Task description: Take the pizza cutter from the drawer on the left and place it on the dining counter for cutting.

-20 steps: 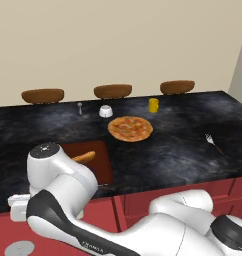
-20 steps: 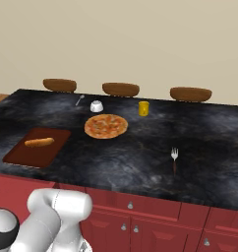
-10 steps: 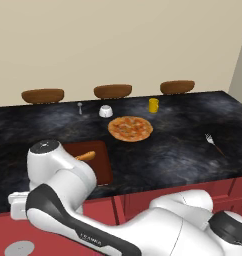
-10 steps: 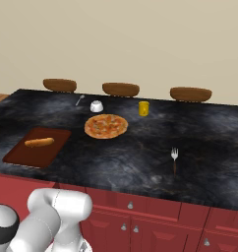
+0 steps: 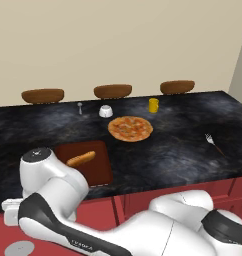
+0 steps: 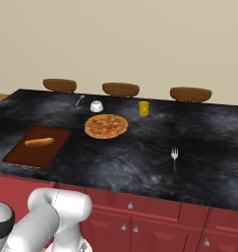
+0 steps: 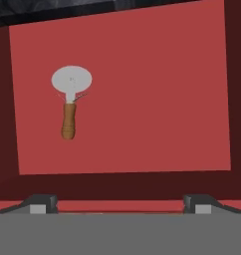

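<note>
With the drawer (image 7: 142,99) open below it, the gripper (image 7: 120,203) hung spread wide and empty above the cutter (image 7: 70,99), which lay flat on the drawer's red floor, left of centre. Next, it seemed, came lining up over the brown handle and descending. Above, the black counter (image 6: 140,162) carried a pizza (image 6: 105,126), a fork (image 6: 174,158) and a board (image 6: 37,146) before a beige wall.

The cutter (image 7: 70,102), grey wheel and brown handle, is seen lying flat in the open red drawer (image 7: 157,99), left of centre.
</note>
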You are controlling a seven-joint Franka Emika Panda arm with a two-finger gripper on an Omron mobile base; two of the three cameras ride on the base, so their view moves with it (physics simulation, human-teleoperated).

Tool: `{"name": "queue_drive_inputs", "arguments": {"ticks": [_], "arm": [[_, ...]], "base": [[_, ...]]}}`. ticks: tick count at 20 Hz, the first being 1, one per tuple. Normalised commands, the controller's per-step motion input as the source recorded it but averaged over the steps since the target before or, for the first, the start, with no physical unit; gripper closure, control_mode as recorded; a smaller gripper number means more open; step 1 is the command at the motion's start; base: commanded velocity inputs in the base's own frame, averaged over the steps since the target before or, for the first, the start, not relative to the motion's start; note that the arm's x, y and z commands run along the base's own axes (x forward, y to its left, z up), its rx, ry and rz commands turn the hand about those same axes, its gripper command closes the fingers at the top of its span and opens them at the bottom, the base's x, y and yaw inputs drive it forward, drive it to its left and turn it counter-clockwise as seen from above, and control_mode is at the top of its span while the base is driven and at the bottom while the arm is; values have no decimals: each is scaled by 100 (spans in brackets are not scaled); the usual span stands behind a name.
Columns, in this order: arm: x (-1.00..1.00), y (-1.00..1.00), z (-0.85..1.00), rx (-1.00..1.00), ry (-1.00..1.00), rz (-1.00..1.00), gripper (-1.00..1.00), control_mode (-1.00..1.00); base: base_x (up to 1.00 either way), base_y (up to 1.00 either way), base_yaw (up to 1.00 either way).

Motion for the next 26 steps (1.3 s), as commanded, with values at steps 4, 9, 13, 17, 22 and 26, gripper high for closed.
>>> {"name": "queue_drive_inputs", "arguments": {"ticks": [4, 9, 13, 17, 22, 26], "arm": [[3, 21, -23, 0, 0, 0, -100, -100], [1, 17, -24, 0, 0, 0, -100, -100], [0, 12, -19, 0, 0, 0, -100, -100], [0, 14, -18, 0, 0, 0, -100, -100], [0, 15, -16, 0, 0, 0, -100, -100], [0, 15, -24, -5, 0, -2, -100, -100]], "base": [[0, 0, 0], [0, 0, 0], [0, 0, 0], [0, 0, 0], [0, 0, 0], [0, 0, 0]]}}
